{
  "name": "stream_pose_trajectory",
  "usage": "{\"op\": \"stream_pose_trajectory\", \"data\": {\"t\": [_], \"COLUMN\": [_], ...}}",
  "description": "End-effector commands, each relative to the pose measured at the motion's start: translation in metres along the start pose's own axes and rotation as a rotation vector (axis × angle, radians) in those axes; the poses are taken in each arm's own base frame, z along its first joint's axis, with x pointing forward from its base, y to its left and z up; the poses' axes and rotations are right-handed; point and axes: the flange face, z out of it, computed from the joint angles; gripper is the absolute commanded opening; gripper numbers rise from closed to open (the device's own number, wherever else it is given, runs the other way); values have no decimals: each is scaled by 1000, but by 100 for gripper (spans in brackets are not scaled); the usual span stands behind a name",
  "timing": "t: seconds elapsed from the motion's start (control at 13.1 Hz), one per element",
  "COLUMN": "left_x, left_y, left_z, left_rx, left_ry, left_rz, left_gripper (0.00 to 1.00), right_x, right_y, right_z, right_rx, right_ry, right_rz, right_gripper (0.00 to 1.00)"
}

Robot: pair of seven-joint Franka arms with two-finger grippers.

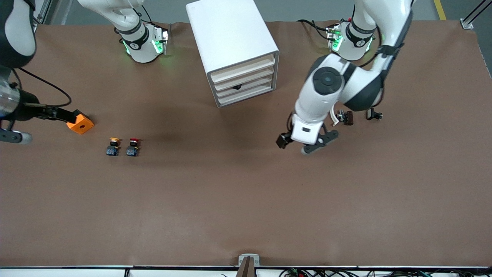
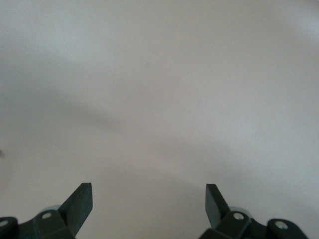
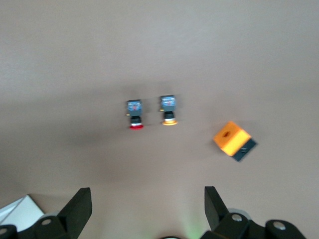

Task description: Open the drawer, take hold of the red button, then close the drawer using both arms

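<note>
The white cabinet [image 1: 230, 42] stands between the two arm bases. Its knobbed drawer [image 1: 246, 87] is third from the top and shut, the black knob [image 1: 236, 87] at its middle. The red-capped button [image 1: 132, 147] stands on the table toward the right arm's end, beside a yellow-capped one [image 1: 112, 147]. The right wrist view shows the red button [image 3: 134, 114] from high up. My right gripper [image 3: 148, 199] is open and empty, high over that end of the table [image 1: 57, 113]. My left gripper [image 1: 301, 143] hangs open and empty over bare table [image 2: 149, 196].
An orange cube with a hole [image 1: 80, 124] lies farther from the front camera than the buttons; it also shows in the right wrist view [image 3: 232, 138]. Two small dark parts [image 1: 344, 117] [image 1: 374, 114] lie by the left arm. The table is brown.
</note>
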Motion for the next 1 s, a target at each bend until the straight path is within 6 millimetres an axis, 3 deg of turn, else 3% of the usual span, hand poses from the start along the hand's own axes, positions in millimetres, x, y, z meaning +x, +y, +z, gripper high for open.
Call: {"op": "stream_pose_trajectory", "data": {"t": [0.0, 0.15, 0.38, 0.46, 0.69, 0.92], "left_x": [46, 87, 119, 130, 147, 161], "left_y": [-21, -41, -62, -77, -122, -167], "left_z": [-34, -58, -100, -114, -147, -179], "left_rx": [15, -6, 20, 37, 91, 111], "left_ry": [21, 48, 43, 36, 0, -29], "left_rz": [48, 34, 40, 47, 198, 313], "left_gripper": [100, 100, 100, 100, 100, 100], "right_x": [-5, -6, -14, -21, -35, -55], "right_y": [-3, -3, -6, 4, 31, 34], "right_z": [-33, -37, -43, -52, -65, -63], "right_rx": [-87, -81, -47, -24, 89, 95], "right_ry": [29, 39, 28, 43, 48, 42], "right_rz": [-111, -134, -140, -130, -104, -106], "right_gripper": [100, 100, 100, 100, 100, 100]}}
